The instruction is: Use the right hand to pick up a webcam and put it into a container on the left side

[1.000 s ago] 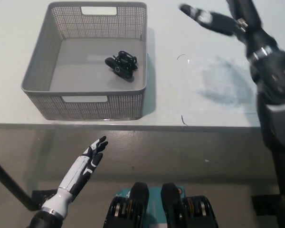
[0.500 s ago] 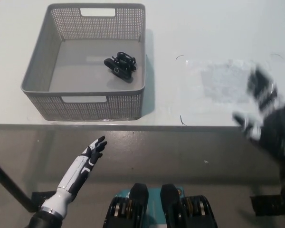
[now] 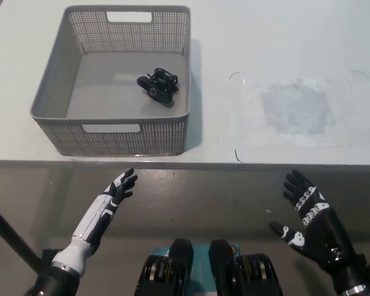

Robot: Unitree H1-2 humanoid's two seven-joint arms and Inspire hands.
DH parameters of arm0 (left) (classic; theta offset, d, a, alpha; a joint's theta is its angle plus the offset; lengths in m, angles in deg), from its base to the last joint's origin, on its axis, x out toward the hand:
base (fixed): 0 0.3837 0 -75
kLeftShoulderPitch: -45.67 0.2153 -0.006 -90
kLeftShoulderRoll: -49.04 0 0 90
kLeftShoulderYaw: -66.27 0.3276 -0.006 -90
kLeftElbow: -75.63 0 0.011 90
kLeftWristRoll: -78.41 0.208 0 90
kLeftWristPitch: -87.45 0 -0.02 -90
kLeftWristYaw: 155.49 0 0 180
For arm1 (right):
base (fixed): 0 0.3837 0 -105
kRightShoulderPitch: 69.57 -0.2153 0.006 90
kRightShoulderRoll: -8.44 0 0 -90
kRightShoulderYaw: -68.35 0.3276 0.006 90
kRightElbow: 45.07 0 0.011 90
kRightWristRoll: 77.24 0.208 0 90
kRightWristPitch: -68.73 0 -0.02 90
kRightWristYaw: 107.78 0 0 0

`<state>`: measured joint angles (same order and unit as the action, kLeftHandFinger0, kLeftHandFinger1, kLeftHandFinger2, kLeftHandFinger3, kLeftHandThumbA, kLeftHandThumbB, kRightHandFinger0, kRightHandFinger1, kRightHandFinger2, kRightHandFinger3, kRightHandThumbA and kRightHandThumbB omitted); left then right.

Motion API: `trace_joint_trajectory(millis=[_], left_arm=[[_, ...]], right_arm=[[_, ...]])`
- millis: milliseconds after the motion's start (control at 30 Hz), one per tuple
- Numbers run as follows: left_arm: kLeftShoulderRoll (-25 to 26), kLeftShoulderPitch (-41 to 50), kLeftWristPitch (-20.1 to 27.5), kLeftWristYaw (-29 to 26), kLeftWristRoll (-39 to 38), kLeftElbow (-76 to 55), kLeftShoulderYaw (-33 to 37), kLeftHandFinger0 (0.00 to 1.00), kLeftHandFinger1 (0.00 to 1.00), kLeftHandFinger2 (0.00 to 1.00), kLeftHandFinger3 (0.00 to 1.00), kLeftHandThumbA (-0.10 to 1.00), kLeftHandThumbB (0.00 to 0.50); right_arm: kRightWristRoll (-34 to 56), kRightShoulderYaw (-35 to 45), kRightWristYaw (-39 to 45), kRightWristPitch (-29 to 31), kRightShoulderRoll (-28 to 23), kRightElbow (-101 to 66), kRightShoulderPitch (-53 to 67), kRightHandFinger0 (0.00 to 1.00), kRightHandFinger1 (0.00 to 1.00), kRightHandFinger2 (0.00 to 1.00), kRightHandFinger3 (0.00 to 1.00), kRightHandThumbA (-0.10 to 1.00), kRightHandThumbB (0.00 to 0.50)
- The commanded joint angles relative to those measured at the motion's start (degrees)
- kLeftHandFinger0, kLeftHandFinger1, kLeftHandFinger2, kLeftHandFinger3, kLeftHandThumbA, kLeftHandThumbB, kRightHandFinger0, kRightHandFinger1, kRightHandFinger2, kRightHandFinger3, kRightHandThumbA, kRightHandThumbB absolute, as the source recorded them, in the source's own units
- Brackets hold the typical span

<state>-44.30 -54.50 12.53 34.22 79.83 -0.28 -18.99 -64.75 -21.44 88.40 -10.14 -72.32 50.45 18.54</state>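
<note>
So as far as we can tell this one's basically done. The webcam [image 3: 158, 86] is lying on the floor of the grey perforated basket [image 3: 55, 112], over toward its right wall and a bit toward the back, with its cable bunched up right against it. The basket sits on the left part of the white table [image 3: 277, 37], which is the side the task wanted. Nothing is touching the webcam and nothing else is in the basket that we can make out.

The right hand [image 3: 309, 221] is down below the front edge of the table, at the lower right, fingers spread and holding nothing. The left hand [image 3: 118, 189] is parked at the lower left, also below the table edge, fingers stretched out straight and empty. We'd guess what's left is nothing more than both arms settling into rest.

Compared with a second ago, the big change is the right arm. Back then it was stretched out high over the right side of the table, well clear of the basket. Half a second ago it was a blur swinging down past the table's front edge. Now it's fully off the table and sharp again. With the arm out of the way we can see the whole faint rectangular patch [image 3: 296, 111] on the table's right side. The webcam and basket look the same in all three; the tiny offset looks like the camera nudging. The left hand has barely budged.
</note>
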Motion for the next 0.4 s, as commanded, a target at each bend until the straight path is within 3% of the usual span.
trace_joint_trajectory(millis=[0, 200, 367], left_arm=[[0.0, -2.2, 1.3, 0.4, -1.7, -0.4, -1.1, 1.0, 1.0, 1.0, 1.0, 1.0, 0.387], [-0.2, -2.6, 1.5, 0.6, -2.0, -0.2, -1.2, 1.0, 1.0, 1.0, 1.0, 1.0, 0.375], [-0.3, -2.4, 2.2, 0.9, -2.5, 0.6, -1.4, 1.0, 1.0, 1.0, 1.0, 1.0, 0.385]], right_arm=[[-0.6, -0.3, 1.3, 6.0, -0.8, 2.5, -2.5, 1.0, 1.0, 1.0, 1.0, 1.0, 0.246], [-2.3, -0.7, 0.4, 5.7, -1.0, 4.4, -4.1, 1.0, 1.0, 1.0, 1.0, 1.0, 0.266], [-2.2, -0.7, 0.5, 5.4, -1.2, 5.4, -4.8, 1.0, 1.0, 1.0, 1.0, 1.0, 0.248]])
